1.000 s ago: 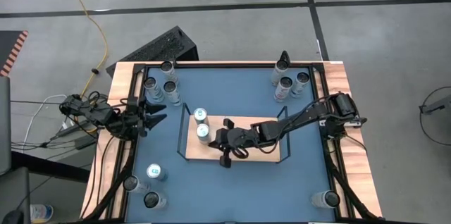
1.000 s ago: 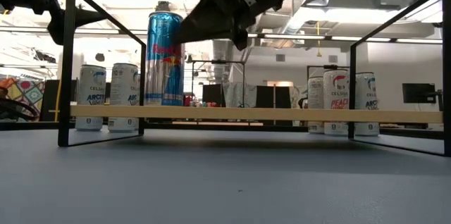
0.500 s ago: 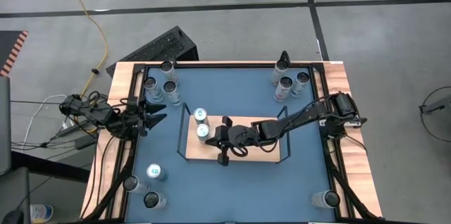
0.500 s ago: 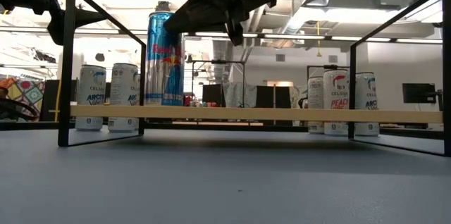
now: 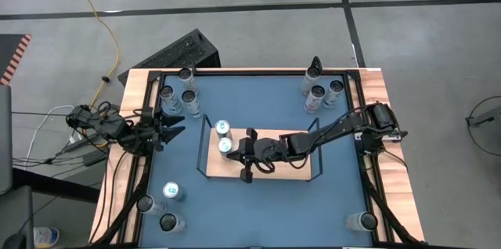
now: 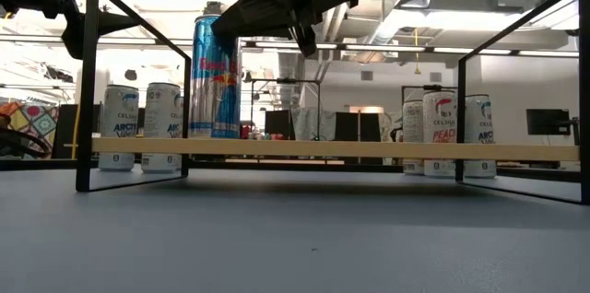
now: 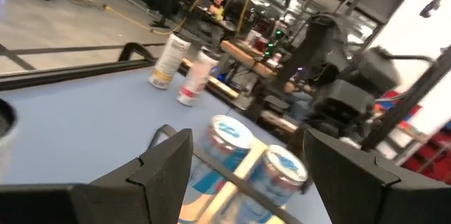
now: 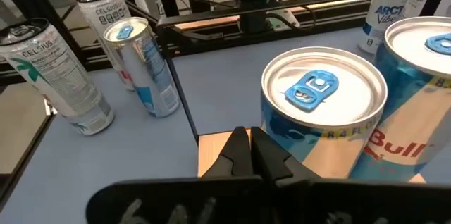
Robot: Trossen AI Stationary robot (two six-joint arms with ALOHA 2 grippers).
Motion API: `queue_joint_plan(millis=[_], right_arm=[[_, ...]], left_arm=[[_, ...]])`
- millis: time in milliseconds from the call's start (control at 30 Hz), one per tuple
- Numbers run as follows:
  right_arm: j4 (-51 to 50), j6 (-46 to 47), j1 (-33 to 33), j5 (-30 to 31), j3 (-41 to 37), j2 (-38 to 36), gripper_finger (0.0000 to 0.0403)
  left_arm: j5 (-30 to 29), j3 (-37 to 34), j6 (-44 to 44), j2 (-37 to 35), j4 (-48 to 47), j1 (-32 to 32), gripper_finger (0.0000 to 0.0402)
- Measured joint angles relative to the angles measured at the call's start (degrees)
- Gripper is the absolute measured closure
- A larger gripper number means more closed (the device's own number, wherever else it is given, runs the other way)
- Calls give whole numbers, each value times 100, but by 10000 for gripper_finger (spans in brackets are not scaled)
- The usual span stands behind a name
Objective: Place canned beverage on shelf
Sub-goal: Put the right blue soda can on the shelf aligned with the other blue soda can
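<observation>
Two Red Bull cans stand on the shelf; right gripper, jaws together, empty, hovers beside them, likely retreating next; left gripper waits, jaws apart.

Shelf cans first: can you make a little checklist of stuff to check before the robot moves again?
1. Two cans standing upright on the shelf: ok.
2. Right hand shut and holding nothing: ok.
3. Right hand clear of the nearest can: cannot tell, it sits very close beside it.
4. Left hand open, waiting at the table's left edge, away from the shelf: ok.
5. Free board space on the shelf for more cans: ok.
6. More cans waiting on the blue table, like the lone can at front left: ok.
</observation>
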Motion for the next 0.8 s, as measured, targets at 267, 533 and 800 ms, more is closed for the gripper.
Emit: queue_joint_plan(millis=[267, 533, 800], right_arm=[[-60, -452, 255, -131, 399, -91, 403], [-2508, -555, 475, 179, 1487, -87, 403], [-6044, -545, 1004, 1798, 3034, -299, 403]], left_arm=[[1213, 0, 122, 286, 556, 0, 150], [1326, 255, 434, 1646, 1206, -2, 240], [1478, 1412, 756, 3098, 898, -166, 389]])
